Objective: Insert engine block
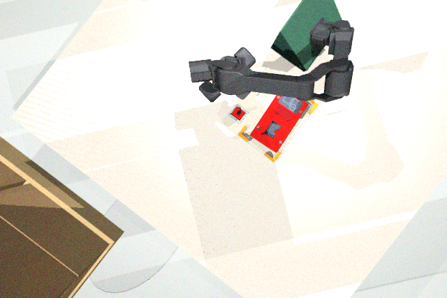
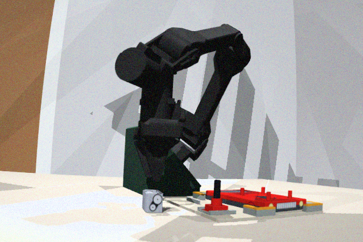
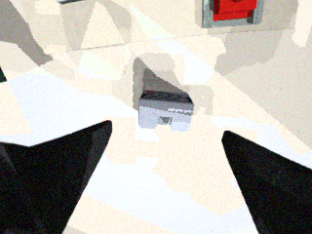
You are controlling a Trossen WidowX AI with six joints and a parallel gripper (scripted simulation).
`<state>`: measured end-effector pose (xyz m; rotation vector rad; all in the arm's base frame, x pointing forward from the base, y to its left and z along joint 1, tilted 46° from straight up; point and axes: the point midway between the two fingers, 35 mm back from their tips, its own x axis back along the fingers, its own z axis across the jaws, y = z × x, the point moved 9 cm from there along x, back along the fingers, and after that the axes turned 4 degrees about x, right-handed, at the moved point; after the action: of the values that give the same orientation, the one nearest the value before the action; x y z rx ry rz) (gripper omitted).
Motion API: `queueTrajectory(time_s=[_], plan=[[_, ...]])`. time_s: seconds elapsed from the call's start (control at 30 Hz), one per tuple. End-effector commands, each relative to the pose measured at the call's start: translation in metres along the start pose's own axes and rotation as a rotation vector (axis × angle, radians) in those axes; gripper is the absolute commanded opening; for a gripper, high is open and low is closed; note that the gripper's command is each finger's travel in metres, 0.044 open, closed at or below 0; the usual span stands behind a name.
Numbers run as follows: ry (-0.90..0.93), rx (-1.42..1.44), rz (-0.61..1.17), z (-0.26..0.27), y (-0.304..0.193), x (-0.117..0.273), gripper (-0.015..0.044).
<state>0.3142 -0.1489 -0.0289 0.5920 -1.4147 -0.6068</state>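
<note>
The engine block (image 2: 152,201) (image 3: 166,114), a small grey block, stands on the table beside the base board. In the wrist view its notched slot side faces the bottom of the picture. It is hidden under the arm in the top view. The gripper (image 3: 168,129) (image 2: 154,178) is open and empty, pointing down above the block. The block shows between and a little beyond the fingertips in the wrist view. The red car body (image 1: 286,125) (image 2: 234,195) lies flat in its holder. Its opening (image 1: 273,128) is empty, with a rib at one side.
A red piece with an upright black peg (image 1: 238,112) (image 2: 216,189) stands on the base board between block and car. Orange-topped corner brackets (image 1: 273,158) (image 2: 258,209) hold the car. Short pegs rise from the car. A green wedge (image 1: 306,17) (image 2: 130,160) stands behind, by the arm's base.
</note>
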Motion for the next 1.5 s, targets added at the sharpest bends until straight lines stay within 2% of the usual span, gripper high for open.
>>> queueTrajectory(time_s=[0.0, 0.87, 1.13, 1.4, 1.47], plan=[[0.004, -0.005, -0.005, 0.001, 0.001, -0.006, 0.0440], [0.004, -0.005, -0.007, 0.002, 0.002, -0.045, 0.0440], [0.004, -0.005, -0.007, 0.002, 0.002, -0.045, 0.0230], [0.004, -0.005, -0.007, 0.002, 0.002, -0.045, 0.0177], [0.004, -0.005, -0.007, 0.001, 0.002, -0.045, 0.0124]])
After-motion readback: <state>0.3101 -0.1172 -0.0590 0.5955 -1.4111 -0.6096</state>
